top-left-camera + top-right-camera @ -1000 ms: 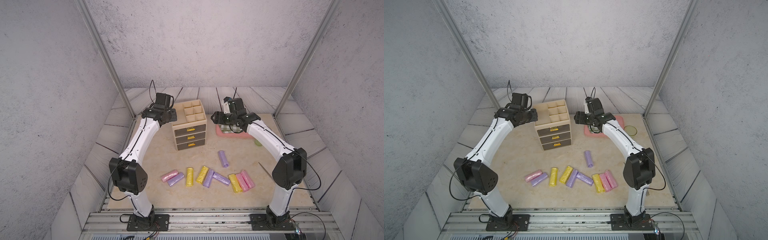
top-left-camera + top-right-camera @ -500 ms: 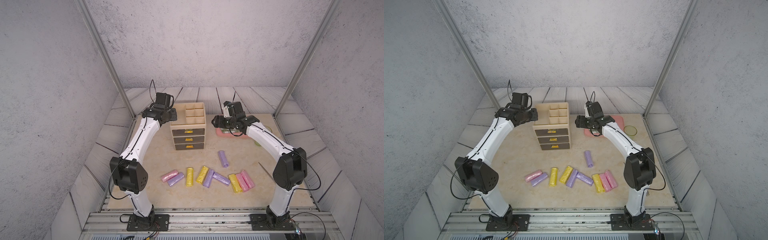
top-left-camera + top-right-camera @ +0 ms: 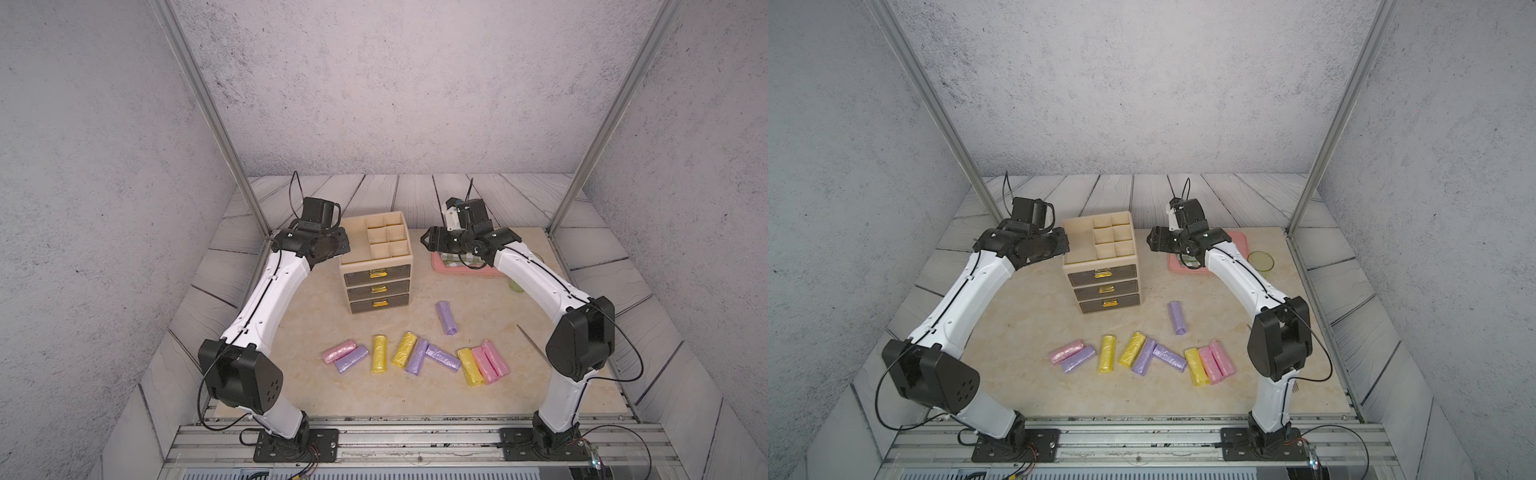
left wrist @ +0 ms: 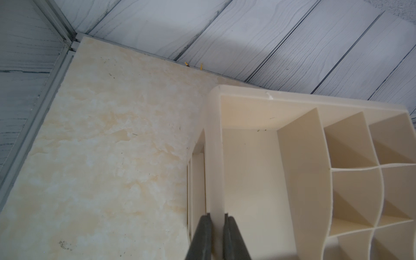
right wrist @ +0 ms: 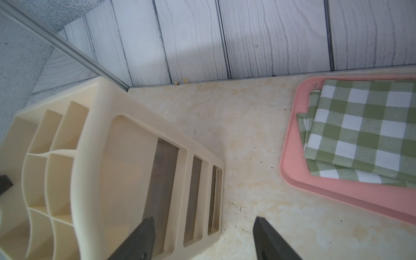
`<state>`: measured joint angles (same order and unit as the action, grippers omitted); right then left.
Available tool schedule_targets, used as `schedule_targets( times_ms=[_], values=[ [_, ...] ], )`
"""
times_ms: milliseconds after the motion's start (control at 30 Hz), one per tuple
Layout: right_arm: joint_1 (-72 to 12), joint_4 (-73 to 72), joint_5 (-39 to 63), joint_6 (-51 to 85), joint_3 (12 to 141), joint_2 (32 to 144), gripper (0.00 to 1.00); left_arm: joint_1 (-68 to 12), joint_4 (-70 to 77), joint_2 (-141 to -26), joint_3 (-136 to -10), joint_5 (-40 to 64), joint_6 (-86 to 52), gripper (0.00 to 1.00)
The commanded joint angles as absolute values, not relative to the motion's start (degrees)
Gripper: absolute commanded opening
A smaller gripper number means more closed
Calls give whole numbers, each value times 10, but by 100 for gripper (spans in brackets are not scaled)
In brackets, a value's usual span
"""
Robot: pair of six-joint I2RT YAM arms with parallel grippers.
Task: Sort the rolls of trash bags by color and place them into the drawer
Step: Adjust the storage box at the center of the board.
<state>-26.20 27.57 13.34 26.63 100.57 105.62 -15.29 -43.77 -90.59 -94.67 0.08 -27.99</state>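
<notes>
Soft, even overhead light. Both top views are sharp; the right wrist view blurs the drawer unit (image 5: pixel 126 180), and a faint shadow crosses the plank wall (image 5: pixel 270 33).

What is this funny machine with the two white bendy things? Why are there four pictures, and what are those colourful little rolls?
Those are two robot arms, the left arm and the right arm, fixed at the front of a table. Each ends in a gripper, a pincer with two fingers. Two pictures look down from above and are almost alike. The other two come from small cameras on the arms' wrists. Ten rolls of trash bags, pink, purple and yellow, lie on the table. Behind them stands a cream drawer unit with all three drawers closed. The left gripper pinches its side wall. The right gripper is open near its other side, holding nothing. Close by lies a pink tray with a checked cloth.
</notes>
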Motion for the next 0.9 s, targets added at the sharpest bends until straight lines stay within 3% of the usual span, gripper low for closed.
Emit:
schedule_targets(
  times_ms=[0, 67, 100, 167, 267, 700, 867],
  values=[
    [-264, 287, 159, 274, 1020, 1057, 72, -158, -431, -877, -932, 37, -328, 0],
    [-265, 290, 166, 275, 1021, 1062, 71, -161, -427, -871, -918, 36, -331, 0],
    [-266, 292, 168, 275, 1021, 1063, 71, -161, -425, -868, -910, 34, -333, 5],
    [-267, 295, 168, 277, 1019, 1065, 71, -161, -423, -864, -898, 29, -334, 24],
    [-267, 291, 161, 276, 1002, 1056, 71, -161, -418, -855, -882, 23, -332, 42],
    [-263, 236, 72, 315, 857, 918, 78, -156, -376, -770, -879, 0, -288, 53],
    [-266, 139, 130, 397, 724, 808, 77, -115, -327, -742, -842, 26, -290, 59]
  ],
)
